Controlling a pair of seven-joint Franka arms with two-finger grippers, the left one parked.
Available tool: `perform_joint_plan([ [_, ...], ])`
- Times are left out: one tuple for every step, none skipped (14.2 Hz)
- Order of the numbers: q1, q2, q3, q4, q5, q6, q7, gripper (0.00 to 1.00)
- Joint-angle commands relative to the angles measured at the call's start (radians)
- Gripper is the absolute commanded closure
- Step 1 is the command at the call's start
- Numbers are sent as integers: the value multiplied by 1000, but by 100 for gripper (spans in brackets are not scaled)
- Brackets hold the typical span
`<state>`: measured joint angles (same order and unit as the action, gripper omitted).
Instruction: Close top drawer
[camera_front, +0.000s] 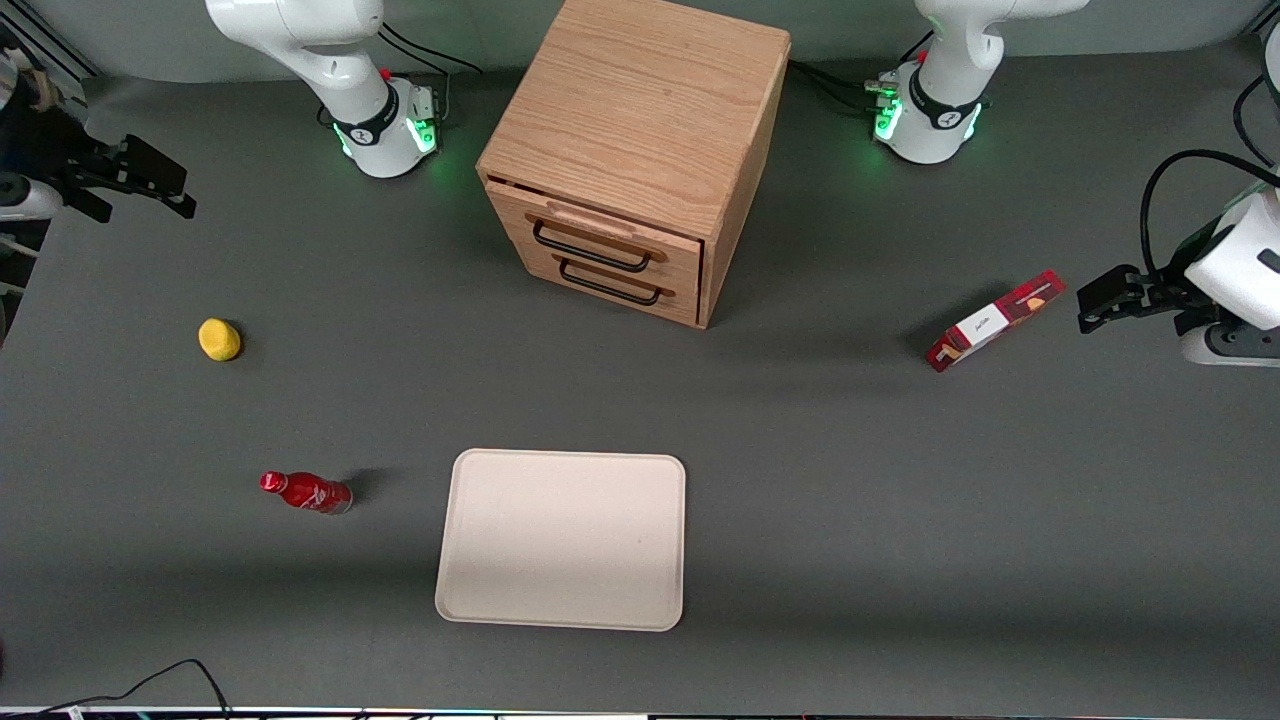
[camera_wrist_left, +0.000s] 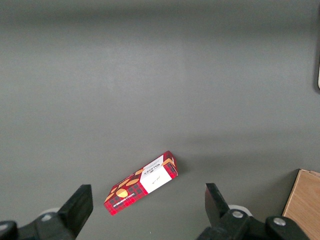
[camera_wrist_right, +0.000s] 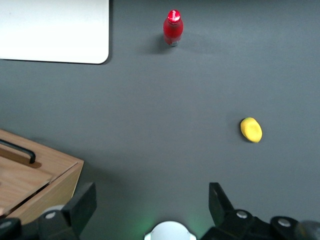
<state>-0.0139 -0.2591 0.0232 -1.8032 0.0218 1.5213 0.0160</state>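
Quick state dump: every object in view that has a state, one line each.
top drawer: pulled out slightly, not flush with the cabinet front.
lower drawer: looks pushed in.
tool: open, in the air at the working arm's end of the table, away from the cabinet.
red bottle: capped, standing upright.
cookie box: closed, lying on the table.
tray: flat, nothing on it.

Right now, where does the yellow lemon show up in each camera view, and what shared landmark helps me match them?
Front view: the lemon lies on the table toward the working arm's end, farther from the camera than the red bottle.
Right wrist view: the lemon sits apart from the red bottle, past the open pincer.
Left wrist view: not in it.
Shared landmark: the red bottle.
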Motion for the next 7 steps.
perform_joint_plan([
  [2,-74,-2,-81,-28,56,-25,0],
  [0,-43,-5,-55,-31,53,-25,0],
  [2,-17,-5,-32,-34,53,-22,0],
  [3,4,-3,-3,-34,43,-11,0],
  [0,15,-6,5,-33,37,-16,0],
  [0,21,-15,7,-34,36,-22,0],
  [3,20,-26,5,-33,36,-24,0],
])
